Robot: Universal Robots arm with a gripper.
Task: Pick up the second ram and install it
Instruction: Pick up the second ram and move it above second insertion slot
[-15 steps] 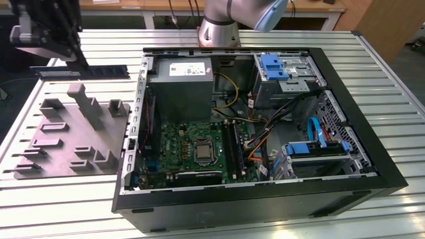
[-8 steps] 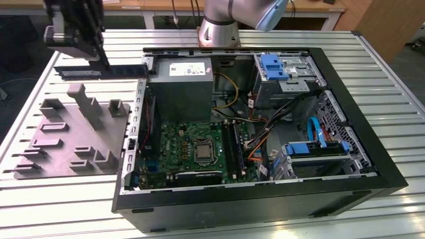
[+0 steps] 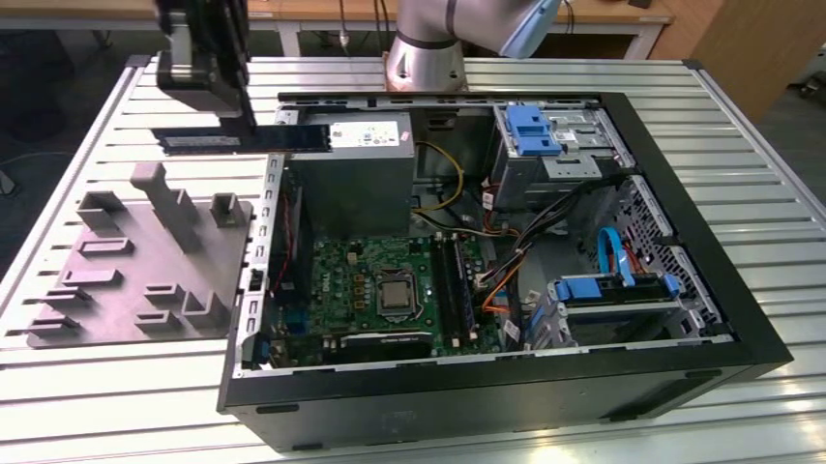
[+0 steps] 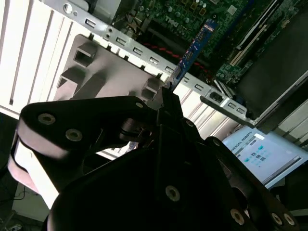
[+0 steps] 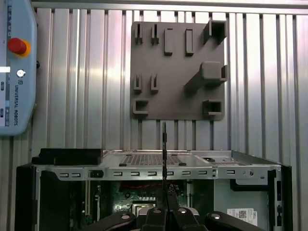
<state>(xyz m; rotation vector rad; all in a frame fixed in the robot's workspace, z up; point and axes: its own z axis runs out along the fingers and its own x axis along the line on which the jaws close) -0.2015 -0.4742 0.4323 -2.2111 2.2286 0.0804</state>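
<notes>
- slatted metal table (image 3: pixel 116 406): is carrying the whole set-up and is running out to the bottom edge of the exterior view.
- open black computer case (image 3: pixel 722 319): is lying on its side on the table, taking up the middle of the frame and the exterior view's right, with its inside facing up.
- grey holder plate (image 3: pixel 116 280): is lying flat on the table at the exterior view's left, just beside the case, with moulded blocks standing up from it.
- grey power supply (image 3: pixel 355 174): is sitting inside the case, in its upper left corner in the frame.
- green motherboard (image 3: pixel 374 280): is lying on the case floor, below the power supply in the frame.
- gripper (image 3: pixel 230 124): is hanging at the upper left of the exterior view. In the second wrist view its fingers (image 4: pixel 169 105) are clenching the second ram (image 4: pixel 195 48).
- second ram, exterior view (image 3: pixel 246 141): is hanging level directly under the gripper, just beside the case's upper left corner, with one end reaching toward the power supply. In the first wrist view it is showing edge-on as a thin dark line (image 5: pixel 164 149).
</notes>
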